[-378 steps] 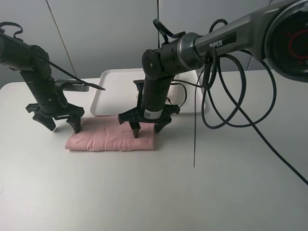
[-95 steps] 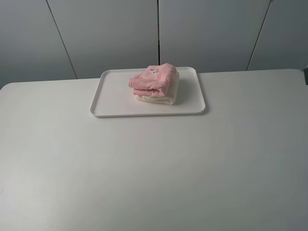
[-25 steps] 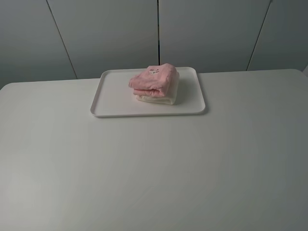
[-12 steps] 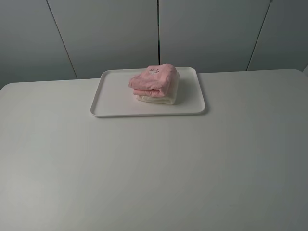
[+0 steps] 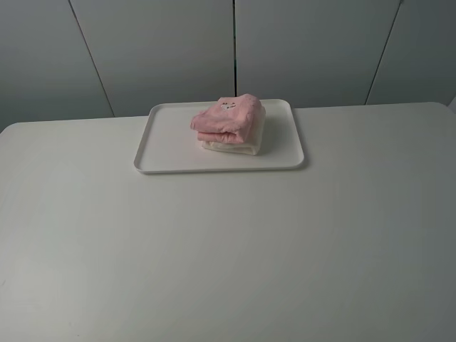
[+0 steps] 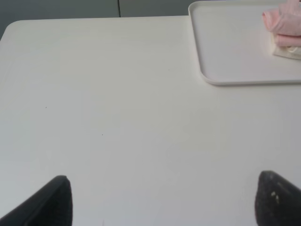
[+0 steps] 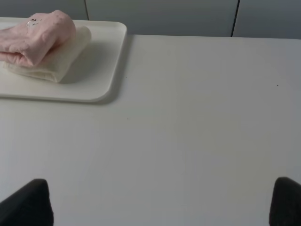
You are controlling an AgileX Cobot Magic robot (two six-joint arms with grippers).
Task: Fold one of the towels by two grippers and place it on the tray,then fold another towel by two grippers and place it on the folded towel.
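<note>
Left gripper (image 6: 162,200): spread wide and empty above the bare white table (image 6: 117,117), only its two black fingertips (image 6: 51,205) entering the left wrist view at the lower corners; right gripper (image 7: 162,202): likewise wide apart and empty, its fingertips (image 7: 28,205) shown only as dark corners of the right wrist view. Neither gripper nor any part of either arm appears in the exterior high view, so the wrist views alone give their state. White tray (image 5: 167,142): lies at the far middle of the table, seen whole only from the exterior high camera; the left wrist view cuts it off at one side and shows only its left end, and the right wrist view shows only its other end with a rounded corner. Cream towel (image 5: 235,146): folded, resting on the tray right of its centre, mostly covered, so that only its front edge and right side show. Pink towel (image 5: 228,117): folded and stacked directly on the cream towel, with a small embroidered motif on top, too small to make out. In the left wrist view the stack is cropped by the frame edge; the right wrist view shows the layers most clearly. Grey wall panels (image 5: 235,50) stand behind the table.
</note>
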